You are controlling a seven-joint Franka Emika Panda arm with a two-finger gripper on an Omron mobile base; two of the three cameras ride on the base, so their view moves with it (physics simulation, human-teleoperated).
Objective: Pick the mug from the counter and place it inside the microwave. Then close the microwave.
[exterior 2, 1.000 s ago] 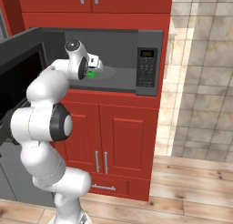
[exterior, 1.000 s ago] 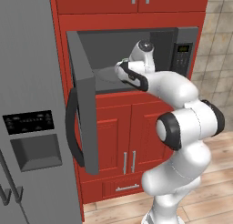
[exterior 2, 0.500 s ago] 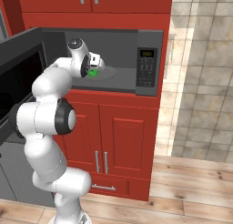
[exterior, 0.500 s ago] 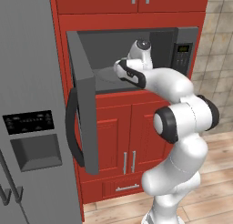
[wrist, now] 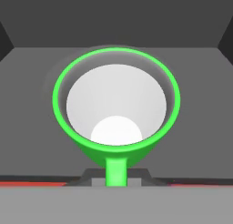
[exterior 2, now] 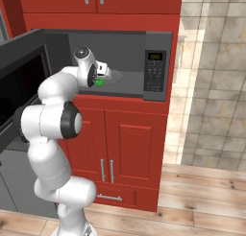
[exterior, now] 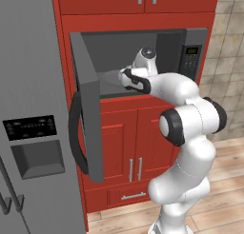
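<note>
Hand view puts the mug (wrist: pixel 116 104) dead centre, seen from above: green rim, white inside, its handle running straight down to the bottom edge of the frame where the fingers would sit. Fingertips themselves aren't visible there, so the grip is inferred: gripper (exterior 2: pixel 100 79) reads fully closed, and with the handle lined up on it I'd call it clamped on the mug handle. Grey floor and walls of the microwave (exterior: pixel 193 38) surround the cup in that view, so the mug is already inside the cavity. Right base view agrees: a green patch just right of the wrist, upper left of centre, over the microwave's grey floor. Can't tell from any view whether the cup's base is touching the floor or hanging just above it. Left base view has the hand reaching into the open cavity at upper centre, with the microwave door (exterior: pixel 86 109) swung wide open at left of centre. Status, my read: pick done, carry done, placement nearly done. Left: release, back the arm out, push the door closed.
</note>
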